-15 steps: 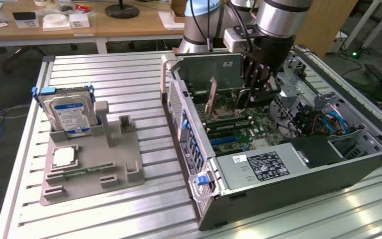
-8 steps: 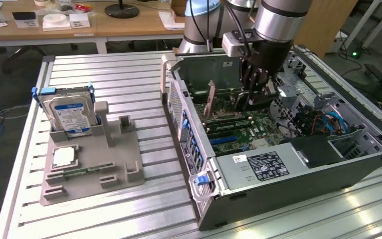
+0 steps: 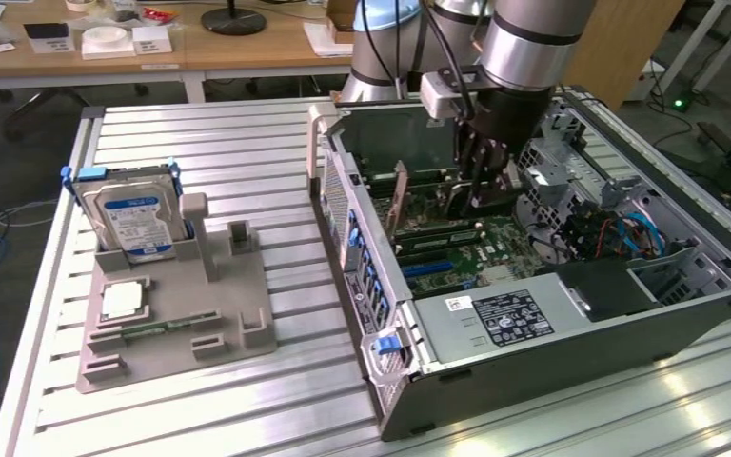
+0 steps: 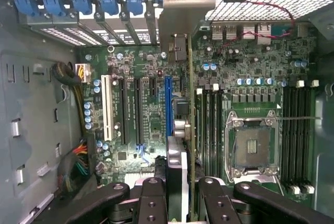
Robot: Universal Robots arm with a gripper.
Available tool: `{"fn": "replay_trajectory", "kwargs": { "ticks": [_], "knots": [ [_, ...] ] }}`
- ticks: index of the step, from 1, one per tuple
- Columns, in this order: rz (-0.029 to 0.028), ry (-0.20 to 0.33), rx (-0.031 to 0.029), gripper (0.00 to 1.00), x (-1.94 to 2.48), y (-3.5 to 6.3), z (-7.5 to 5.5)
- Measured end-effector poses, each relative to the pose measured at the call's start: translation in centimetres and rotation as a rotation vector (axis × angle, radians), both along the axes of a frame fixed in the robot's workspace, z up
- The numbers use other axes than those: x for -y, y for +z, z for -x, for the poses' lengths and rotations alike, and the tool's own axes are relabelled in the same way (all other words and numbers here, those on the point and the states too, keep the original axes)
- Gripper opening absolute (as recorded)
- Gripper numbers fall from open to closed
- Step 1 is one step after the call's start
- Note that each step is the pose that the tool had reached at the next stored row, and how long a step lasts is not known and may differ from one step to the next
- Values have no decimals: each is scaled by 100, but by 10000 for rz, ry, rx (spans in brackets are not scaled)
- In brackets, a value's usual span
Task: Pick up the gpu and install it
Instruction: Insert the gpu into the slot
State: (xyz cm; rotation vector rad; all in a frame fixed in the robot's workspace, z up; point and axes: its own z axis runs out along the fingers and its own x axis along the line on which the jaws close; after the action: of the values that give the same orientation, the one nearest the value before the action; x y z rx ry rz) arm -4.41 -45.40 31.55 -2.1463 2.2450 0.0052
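Gpu [image 4: 191, 104], thin green circuit card, black cooler face: stood on edge above green motherboard [image 4: 151, 104] in open grey metal case [image 3: 531, 381], fingers [image 4: 151, 198] of black gripper [image 4: 180, 192] clamped on its upper edge; judged light, stiff, fragile.

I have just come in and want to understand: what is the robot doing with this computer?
The robot arm's pincer reaches inside the open computer case and is closed on the gpu. The card stands on edge over the motherboard, with its metal bracket at the rear wall of the case. Whether it is fully seated in a slot cannot be told. Outside the case, a hard drive stands in a grey holder.
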Motion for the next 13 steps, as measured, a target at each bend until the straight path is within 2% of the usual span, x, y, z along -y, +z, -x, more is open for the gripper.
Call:
{"fn": "replay_trajectory", "kwargs": {
  "ticks": [4,13],
  "knots": [
    [-1,-1,0,28,31,-38,2],
    [0,0,0,28,33,-190,32]
  ]
}}
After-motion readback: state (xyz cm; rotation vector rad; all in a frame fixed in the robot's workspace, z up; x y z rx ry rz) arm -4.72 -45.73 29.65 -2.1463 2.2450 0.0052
